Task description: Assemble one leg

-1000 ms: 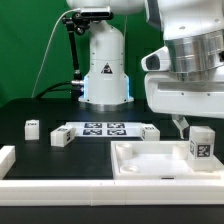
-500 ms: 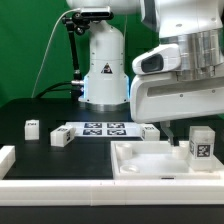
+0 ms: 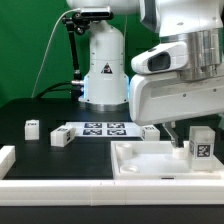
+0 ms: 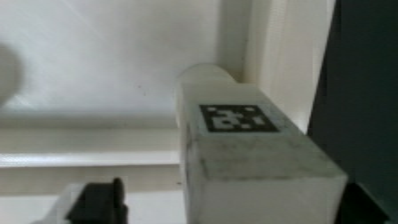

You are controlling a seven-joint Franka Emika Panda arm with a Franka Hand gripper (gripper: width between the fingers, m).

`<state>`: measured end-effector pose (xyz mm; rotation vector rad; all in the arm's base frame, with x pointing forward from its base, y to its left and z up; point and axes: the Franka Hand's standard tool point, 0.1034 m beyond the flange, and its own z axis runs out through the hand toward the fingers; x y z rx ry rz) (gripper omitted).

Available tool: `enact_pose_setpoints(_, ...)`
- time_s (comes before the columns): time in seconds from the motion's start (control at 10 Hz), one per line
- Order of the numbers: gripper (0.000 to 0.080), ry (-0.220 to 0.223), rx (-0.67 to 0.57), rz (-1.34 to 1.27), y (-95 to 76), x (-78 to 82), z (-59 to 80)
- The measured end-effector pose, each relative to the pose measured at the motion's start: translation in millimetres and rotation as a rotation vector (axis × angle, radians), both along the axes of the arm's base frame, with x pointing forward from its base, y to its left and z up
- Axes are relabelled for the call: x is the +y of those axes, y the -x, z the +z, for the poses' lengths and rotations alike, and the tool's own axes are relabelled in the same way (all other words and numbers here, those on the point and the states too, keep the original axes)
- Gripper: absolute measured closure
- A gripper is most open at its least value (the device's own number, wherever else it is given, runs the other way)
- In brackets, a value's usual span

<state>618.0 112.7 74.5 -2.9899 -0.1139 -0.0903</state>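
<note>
The leg [image 3: 201,143], a small white post with a black-and-white tag, stands upright in the right corner of the large white tray-like part [image 3: 140,165]. My gripper [image 3: 190,138] hangs just over it, with one finger [image 3: 172,134] showing to the leg's left in the exterior view. In the wrist view the leg [image 4: 240,150] fills the space between my jaws, near the tray's rim [image 4: 270,40]. One dark finger [image 4: 98,202] stands clear of the leg's side with a gap. The other finger is only a dark edge beside the leg. The gripper [image 4: 231,208] is open around the leg.
Three more small white legs lie on the black table: one [image 3: 32,127] at the exterior view's left, one [image 3: 60,137] beside the marker board [image 3: 100,129], one [image 3: 150,131] behind the tray. The robot base [image 3: 105,65] stands at the back. A white rail [image 3: 12,160] lies front left.
My gripper has moved slightly toward the exterior view's left, now straddling the upright leg. The leg and the tray have not moved.
</note>
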Motion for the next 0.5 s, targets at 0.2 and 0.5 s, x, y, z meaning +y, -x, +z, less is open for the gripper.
enact_pose_setpoints(0.2, 0.0511, -0.002, 0.007, -0.045, -0.1, 0.0, 0.1)
enact_pose_setpoints(0.5, 0.0509, -0.017, 0.036, -0.242, -0.2, -0.3, 0.0)
